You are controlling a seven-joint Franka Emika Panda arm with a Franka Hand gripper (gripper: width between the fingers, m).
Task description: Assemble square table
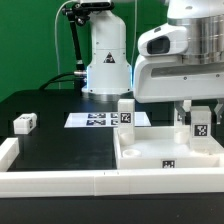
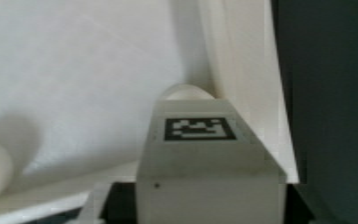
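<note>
The white square tabletop [image 1: 165, 160] lies tray side up at the exterior view's right. A tagged white leg [image 1: 126, 112] stands upright in its far left corner. A second tagged leg [image 1: 200, 125] stands at the near right corner, and my gripper [image 1: 200, 110] comes down from above and is shut on it. In the wrist view this leg [image 2: 201, 135] fills the gap between my gripper's [image 2: 197, 198] dark fingers, its tip pressed into the corner where the tabletop floor [image 2: 69, 70] meets the rim [image 2: 247, 60]. A third leg [image 1: 25, 123] lies loose at the left.
The marker board [image 1: 92, 120] lies flat behind the tabletop. Long white bars run along the front [image 1: 60, 182] and the left edge [image 1: 8, 150] of the black table. The arm's white base [image 1: 107, 60] stands at the back.
</note>
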